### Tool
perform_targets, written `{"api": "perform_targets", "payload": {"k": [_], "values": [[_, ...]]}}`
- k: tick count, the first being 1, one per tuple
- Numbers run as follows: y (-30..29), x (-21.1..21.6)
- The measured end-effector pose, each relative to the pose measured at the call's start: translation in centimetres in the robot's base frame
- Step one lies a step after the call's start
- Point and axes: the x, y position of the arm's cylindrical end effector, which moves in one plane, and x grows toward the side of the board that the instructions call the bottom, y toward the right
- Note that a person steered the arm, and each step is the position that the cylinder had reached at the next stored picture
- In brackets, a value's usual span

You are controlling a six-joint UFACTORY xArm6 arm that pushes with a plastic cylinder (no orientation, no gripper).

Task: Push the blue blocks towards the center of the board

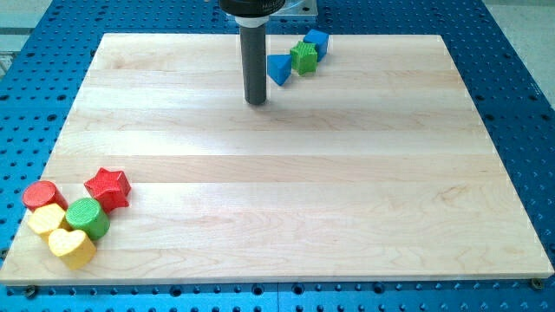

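Observation:
A blue triangular block [279,68] lies near the view's top, touching a green star-shaped block [303,57] on its right. A blue cube [316,42] sits just up and right of the green one, at the board's top edge. My tip [256,101] rests on the wooden board [286,173], a little to the left of and below the blue triangle, with a small gap between them.
At the view's bottom left stands a cluster: a red star block [108,188], a red cylinder [39,196], a green cylinder [88,217], a yellow block [46,220] and a yellow heart block [72,247]. Blue perforated table surrounds the board.

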Motion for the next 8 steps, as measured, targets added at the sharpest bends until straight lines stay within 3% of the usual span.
{"api": "perform_targets", "payload": {"k": [6, 8], "values": [[0.8, 2.4], [11.2, 1.7]]}}
